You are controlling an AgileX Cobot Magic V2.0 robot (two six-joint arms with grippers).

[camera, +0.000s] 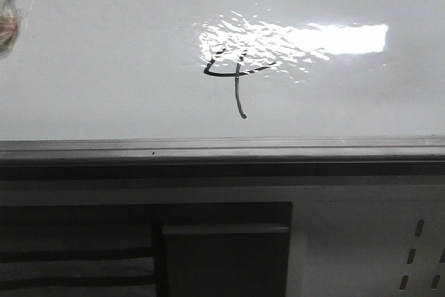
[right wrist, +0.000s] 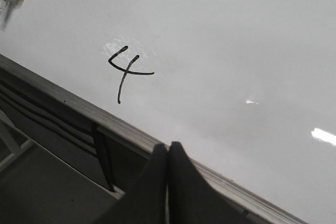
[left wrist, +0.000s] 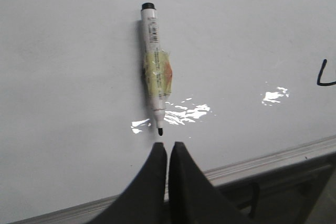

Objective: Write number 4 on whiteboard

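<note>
A black hand-drawn number 4 [camera: 233,74] stands on the glossy whiteboard [camera: 104,67], partly inside the window glare. It also shows in the right wrist view [right wrist: 126,72]. A white marker [left wrist: 155,72] with yellow tape round its body lies flat on the whiteboard [left wrist: 63,77], uncapped tip toward my left gripper [left wrist: 168,145]. That gripper is shut and empty, its fingertips just short of the marker's tip. In the front view the marker [camera: 8,19] shows only at the far left edge. My right gripper [right wrist: 168,146] is shut and empty over the board's rail.
A grey metal rail [camera: 222,147] runs along the whiteboard's near edge. Below it is a dark panelled cabinet [camera: 222,255] with a slotted grey panel [camera: 417,255] at the right. The rail also shows in the wrist views [left wrist: 262,161] [right wrist: 63,100].
</note>
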